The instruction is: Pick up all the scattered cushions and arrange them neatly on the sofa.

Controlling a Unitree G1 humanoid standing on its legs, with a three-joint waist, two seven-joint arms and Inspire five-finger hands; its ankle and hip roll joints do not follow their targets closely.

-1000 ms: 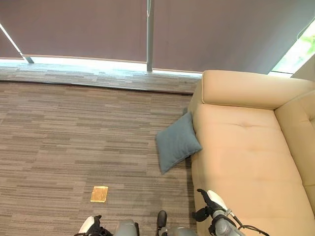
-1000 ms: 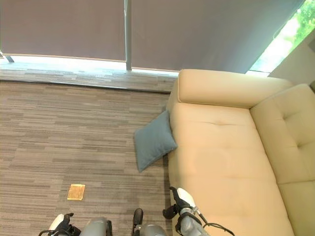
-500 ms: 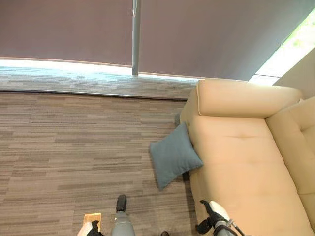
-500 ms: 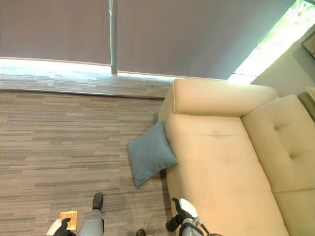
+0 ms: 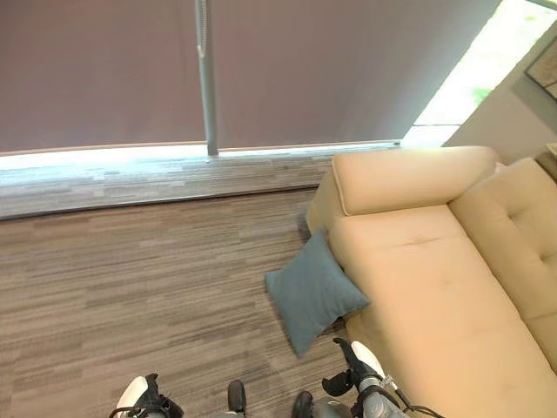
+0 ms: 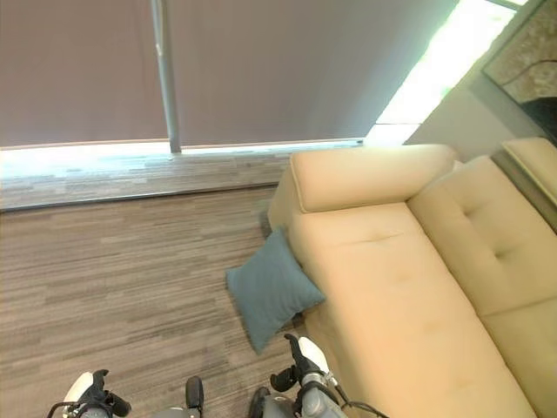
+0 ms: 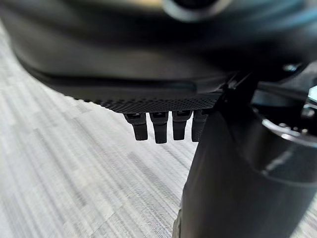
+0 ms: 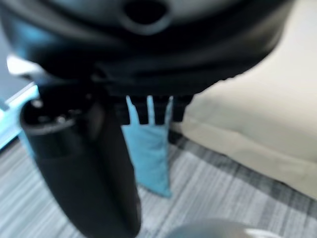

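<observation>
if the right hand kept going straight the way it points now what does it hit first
Most likely the blue cushion, which leans against the sofa front, standing on the carpet. In the right wrist view the right hand has its fingers aimed at it with nothing in between, though depth is hard to judge.

I'm looking into what reads as a lounge or office sitting area: a beige upholstered sofa [image 5: 435, 287] at my two o'clock, striped grey-brown carpet tiles [image 5: 130, 279] across the floor, and at twelve o'clock tall windows covered by dark roller blinds [image 5: 104, 70] with daylight beneath.
</observation>
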